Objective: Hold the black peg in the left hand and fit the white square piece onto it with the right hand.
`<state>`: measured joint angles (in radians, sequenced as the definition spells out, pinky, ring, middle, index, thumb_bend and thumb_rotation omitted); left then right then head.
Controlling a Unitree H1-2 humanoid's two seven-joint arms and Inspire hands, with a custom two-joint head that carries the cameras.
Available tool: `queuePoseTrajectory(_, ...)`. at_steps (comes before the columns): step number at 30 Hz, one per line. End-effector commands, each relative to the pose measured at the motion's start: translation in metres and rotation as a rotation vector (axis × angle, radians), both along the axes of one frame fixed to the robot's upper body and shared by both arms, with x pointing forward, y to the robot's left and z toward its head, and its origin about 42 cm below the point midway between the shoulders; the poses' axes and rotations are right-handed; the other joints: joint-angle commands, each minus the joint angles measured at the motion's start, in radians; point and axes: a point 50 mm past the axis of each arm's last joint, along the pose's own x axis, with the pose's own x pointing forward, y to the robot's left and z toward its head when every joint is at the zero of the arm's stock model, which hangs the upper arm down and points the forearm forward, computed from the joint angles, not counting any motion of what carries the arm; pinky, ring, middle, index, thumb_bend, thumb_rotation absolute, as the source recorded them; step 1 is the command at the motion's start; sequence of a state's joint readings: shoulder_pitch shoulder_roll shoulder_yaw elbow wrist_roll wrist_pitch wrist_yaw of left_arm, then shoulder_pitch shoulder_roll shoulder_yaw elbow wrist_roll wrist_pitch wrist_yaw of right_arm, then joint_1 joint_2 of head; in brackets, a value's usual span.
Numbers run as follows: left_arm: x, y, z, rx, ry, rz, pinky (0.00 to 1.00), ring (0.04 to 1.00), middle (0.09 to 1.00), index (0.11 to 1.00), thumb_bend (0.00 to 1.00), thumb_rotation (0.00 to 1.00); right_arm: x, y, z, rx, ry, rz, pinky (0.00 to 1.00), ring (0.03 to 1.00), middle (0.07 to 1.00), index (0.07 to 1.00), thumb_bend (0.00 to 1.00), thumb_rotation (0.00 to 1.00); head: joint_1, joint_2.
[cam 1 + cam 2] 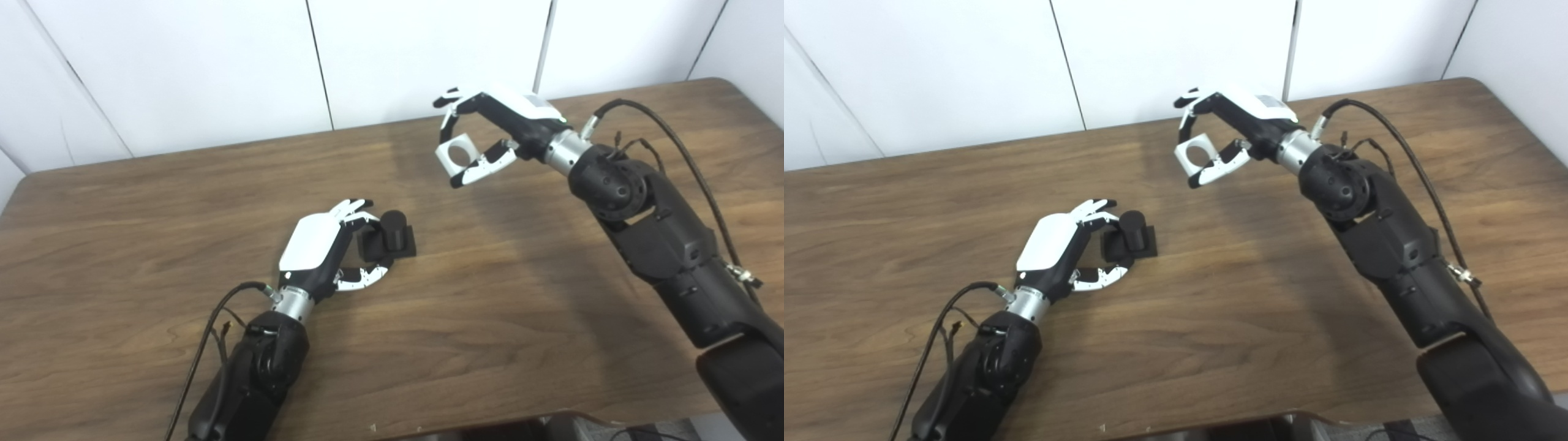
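The black peg [392, 233], a short cylinder on a square black base, rests on the brown table [153, 202] near the middle. My left hand [331, 248] lies right beside it on its left, fingers and thumb closed on the base's far and near edges, holding it. My right hand [490, 131] is raised above the table's far side and is shut on the white square piece [456, 153], which has a round hole facing me. The piece also shows in the right eye view [1195, 153], well apart from the peg [1132, 236].
White wall panels [184, 67] stand behind the table's far edge. Cables [674, 135] loop off my right forearm and another cable [202, 343] off my left. The table's front edge runs along the picture's bottom.
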<state>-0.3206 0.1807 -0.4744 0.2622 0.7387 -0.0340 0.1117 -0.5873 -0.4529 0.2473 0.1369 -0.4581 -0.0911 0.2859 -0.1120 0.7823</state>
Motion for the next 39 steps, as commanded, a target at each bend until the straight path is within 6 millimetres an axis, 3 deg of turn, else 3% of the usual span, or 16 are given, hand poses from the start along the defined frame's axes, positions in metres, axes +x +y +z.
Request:
queuePoseTrajectory(1, -0.01, 0.011, -0.035, 0.112, 0.17, 0.027, 0.83, 0.921, 0.894, 0.632, 0.71, 0.27, -0.002, 0.011, 0.026, 0.022, -0.065, 0.032, 0.78, 0.901, 0.859, 0.494, 0.52, 0.16, 0.0, 0.002)
queuePoseTrajectory(5, -0.01, 0.009, -0.034, 0.11, 0.173, 0.027, 0.84, 0.926, 0.897, 0.634, 0.71, 0.27, -0.009, 0.022, 0.025, 0.003, -0.082, 0.068, 0.75, 0.897, 0.856, 0.494, 0.52, 0.16, 0.004, 0.004)
queuePoseTrajectory(13, -0.008, 0.008, -0.036, 0.107, 0.167, 0.026, 0.83, 0.922, 0.894, 0.625, 0.71, 0.28, -0.022, 0.045, 0.02, 0.037, -0.051, 0.153, 0.81, 0.898, 0.85, 0.493, 0.52, 0.16, 0.011, 0.004)
queuePoseTrajectory(20, -0.007, 0.006, -0.035, 0.105, 0.167, 0.026, 0.83, 0.923, 0.896, 0.626, 0.71, 0.3, -0.03, 0.062, 0.021, 0.043, -0.045, 0.2, 0.8, 0.894, 0.856, 0.492, 0.52, 0.16, 0.018, 0.004)
queuePoseTrajectory(39, -0.009, 0.003, -0.033, 0.098, 0.164, 0.022, 0.84, 0.928, 0.902, 0.629, 0.72, 0.29, -0.033, 0.081, 0.017, 0.033, 0.015, 0.234, 0.8, 0.914, 0.861, 0.492, 0.52, 0.16, 0.025, 0.005)
